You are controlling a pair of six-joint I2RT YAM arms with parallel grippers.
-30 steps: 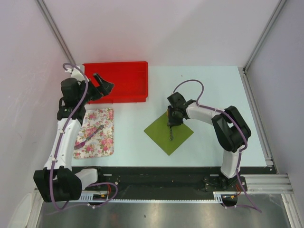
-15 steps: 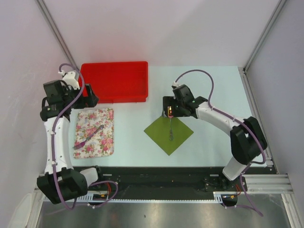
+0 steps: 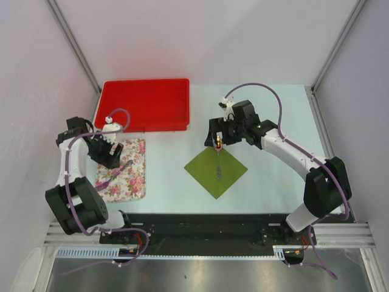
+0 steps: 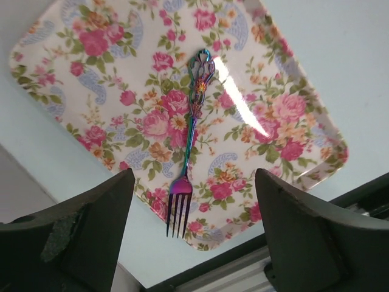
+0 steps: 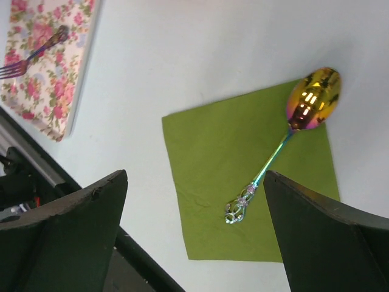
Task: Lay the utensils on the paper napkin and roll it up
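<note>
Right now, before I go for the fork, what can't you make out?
- Top view: spoon bowl and napkin's far corner partly hidden beneath the right gripper.
- Top view: fork tines too small to tell.
- Right wrist view: the fork runs off the left edge.
- Left wrist view: floral cloth cut off by the top edge and the left gripper.

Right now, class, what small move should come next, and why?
Probably lower the open left pincer onto the fork and close. The spoon already lies on the green napkin, while the fork sits on the floral mat directly beneath that pincer.
</note>
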